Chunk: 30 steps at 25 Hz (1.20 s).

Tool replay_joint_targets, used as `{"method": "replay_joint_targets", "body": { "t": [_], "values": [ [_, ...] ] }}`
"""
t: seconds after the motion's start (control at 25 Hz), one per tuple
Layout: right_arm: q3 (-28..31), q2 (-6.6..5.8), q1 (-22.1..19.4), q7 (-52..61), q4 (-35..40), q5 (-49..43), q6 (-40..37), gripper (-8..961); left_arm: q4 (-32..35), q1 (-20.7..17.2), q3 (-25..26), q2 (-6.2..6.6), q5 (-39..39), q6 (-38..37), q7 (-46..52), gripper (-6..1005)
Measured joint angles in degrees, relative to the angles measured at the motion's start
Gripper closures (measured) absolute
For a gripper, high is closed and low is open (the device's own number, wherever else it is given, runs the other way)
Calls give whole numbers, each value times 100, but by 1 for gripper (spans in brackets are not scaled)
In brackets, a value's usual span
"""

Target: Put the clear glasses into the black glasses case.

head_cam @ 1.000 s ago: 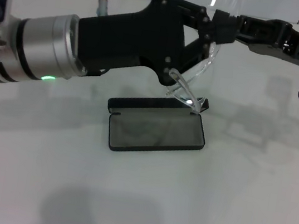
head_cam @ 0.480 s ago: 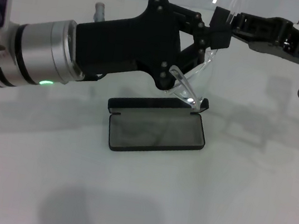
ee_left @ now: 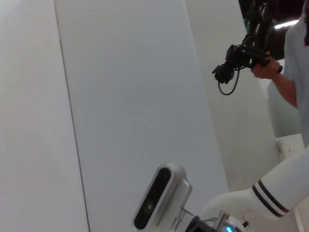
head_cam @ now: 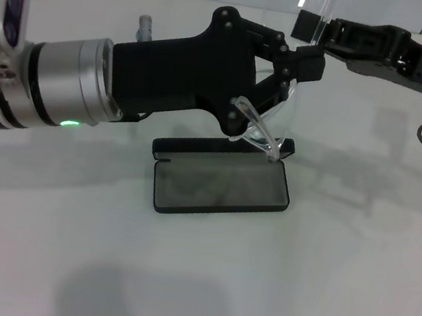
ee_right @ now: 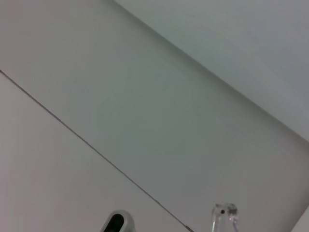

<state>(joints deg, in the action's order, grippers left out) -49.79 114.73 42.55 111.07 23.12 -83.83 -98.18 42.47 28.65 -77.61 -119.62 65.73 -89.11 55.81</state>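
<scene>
The left gripper [head_cam: 280, 79] grips the clear glasses [head_cam: 267, 131] above the open black glasses case [head_cam: 221, 185]. Right gripper [head_cam: 314, 26]: closed on the glasses too.

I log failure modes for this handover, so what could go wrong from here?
Both grippers, left and right, meet at the transparent wraparound plastic glasses, held tilted above the open slim black hinged case. One clear arm hangs near the case's far right corner, so it could catch the rim. With two holds, opposing pulls might twist the frame.
</scene>
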Motion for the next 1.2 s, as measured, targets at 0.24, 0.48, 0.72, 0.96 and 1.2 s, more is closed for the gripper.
{"method": "replay_joint_targets", "body": {
  "t": [0.24, 0.48, 0.72, 0.96, 1.2],
  "values": [
    [4, -8, -23, 2, 0, 5, 17, 914, 11, -14, -6, -8, -33, 39, -20, 959],
    [141, -30, -139, -29, -1, 29, 204, 914, 384, -220, 33, -9, -287, -40, -46, 958],
    [210, -63, -275, -54, -14, 102, 406, 914, 529, -417, 105, 14, -722, -66, -160, 958],
    [611, -36, -501, -80, -26, 154, 543, 914, 570, -634, 320, -7, -876, -358, -227, 959],
    [1116, -22, -674, -84, -32, 166, 494, 913, 557, -758, 335, -9, -1031, -471, -236, 959]
  ]
}}
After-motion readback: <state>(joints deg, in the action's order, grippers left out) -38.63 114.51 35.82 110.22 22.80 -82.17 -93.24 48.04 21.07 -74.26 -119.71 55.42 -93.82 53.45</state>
